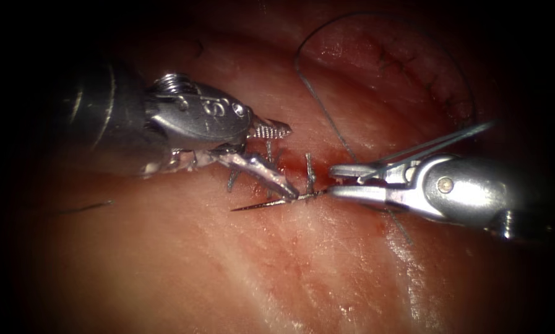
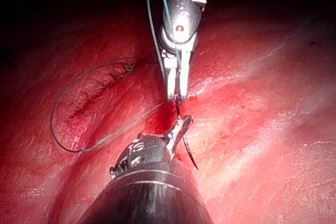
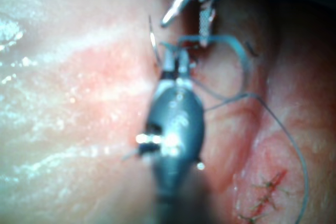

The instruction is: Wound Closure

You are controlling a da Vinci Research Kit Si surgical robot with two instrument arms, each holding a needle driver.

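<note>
**Needle lying across the cut, right tool on its tail**

Nearest the endoscope lies a broad, bare stretch of pale pink, glistening tissue (image 1: 240, 272) — plenty of free surface there, with only a short dark cut end of thread (image 1: 85, 208) lying off to the left. Moving up to the red, wet cut (image 1: 292, 170), things get crowded: both tools meet tip to tip over it, red fluid (image 1: 302, 162) pooling between them.

The thin, curved steel needle (image 1: 262, 204) runs low across the cut, its sharp point free on the left side and its middle passing above the tissue surface. The silver right needle driver (image 1: 334, 182), coming in from the right, has its jaws slightly parted at the needle's tail end. The silver left needle driver (image 1: 283, 161) has its jaws spread well apart — the serrated upper one raised, the lower one resting down against the needle partway along its length, gripping nothing. An embossed mark on its wrist looks like an "S"; I can't read more.

Farther back, the thin blue-grey thread (image 1: 317, 99) sweeps in a wide loop from the right tool around a finished row of dark stitches (image 1: 432, 83) at the upper right.
</note>
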